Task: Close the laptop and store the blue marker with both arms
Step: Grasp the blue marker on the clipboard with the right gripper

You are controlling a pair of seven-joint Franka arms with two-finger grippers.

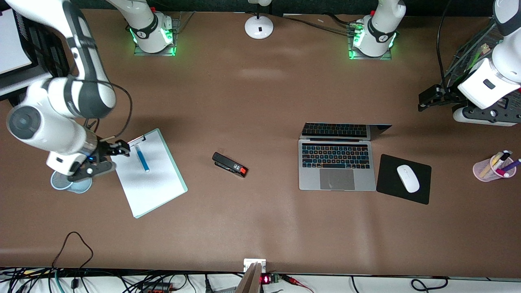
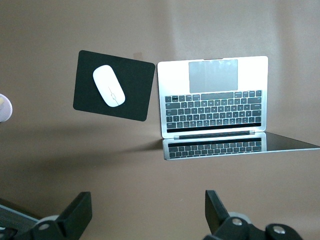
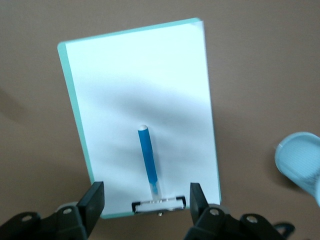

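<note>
My right gripper [image 1: 118, 149] hangs over the clip end of the clipboard [image 1: 152, 181], at the right arm's end of the table, and its fingers are spread wide with nothing between them. The blue marker [image 1: 142, 158] lies flat on the white paper of the clipboard, right under those fingers in my right wrist view [image 3: 148, 159]. I think the marker is light, hard and smooth, so it may roll or slip. I would pinch it across the middle of its body, not at the thin tip. My left gripper [image 1: 425, 99] waits in the air at the left arm's end of the table, fingers spread too. The laptop [image 1: 337, 165] sits open on the table, beside a black mouse pad [image 1: 390, 183] with a white mouse [image 1: 408, 178]. Its lid looks thin and easy to hurt, so I would push gently on the top edge.
</note>
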